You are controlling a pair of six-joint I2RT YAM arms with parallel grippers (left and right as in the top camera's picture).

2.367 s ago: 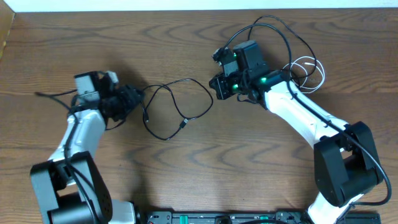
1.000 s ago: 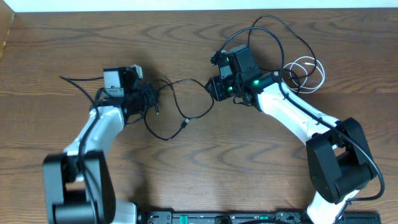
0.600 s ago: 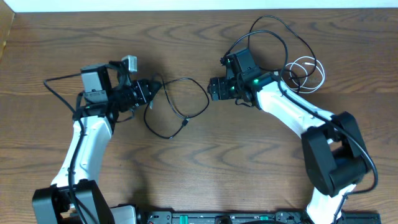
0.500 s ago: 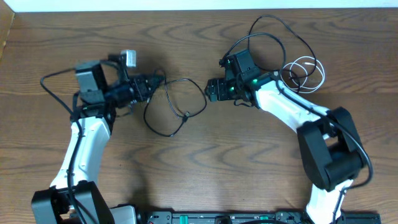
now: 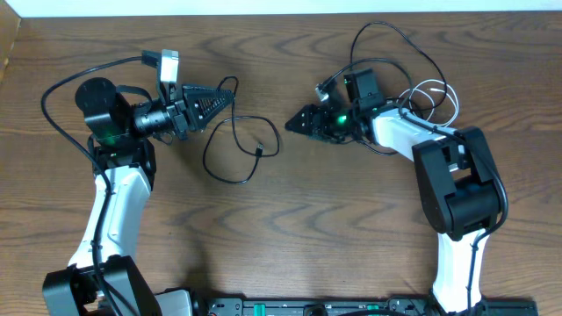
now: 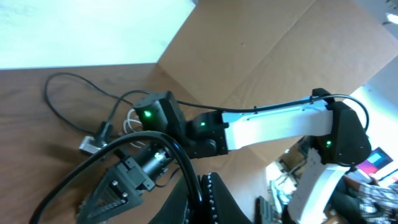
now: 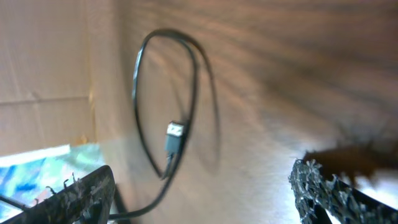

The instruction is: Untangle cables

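The black cable [image 5: 260, 149] lies in a loose loop on the wooden table, its small plug inside the loop. One strand rises to my left gripper [image 5: 230, 91], which is shut on it and points right. In the left wrist view the black cable [image 6: 163, 148] arcs up into the closed fingertips [image 6: 210, 186]. My right gripper [image 5: 292, 125] lies turned on its side, open, just right of the loop and apart from it. In the right wrist view the loop and plug [image 7: 175, 133] lie beyond the spread gripper [image 7: 205, 199]. The white cable [image 5: 432, 86] is coiled behind the right arm.
A thicker black wire [image 5: 386, 31] belonging to the right arm loops over the table's far right. Another arm wire [image 5: 61, 83] arcs round the left arm. The table's far edge [image 5: 263, 12] meets a white wall.
My right gripper has opened and rolled onto its side. My left arm has moved up, raising one strand of the black cable.
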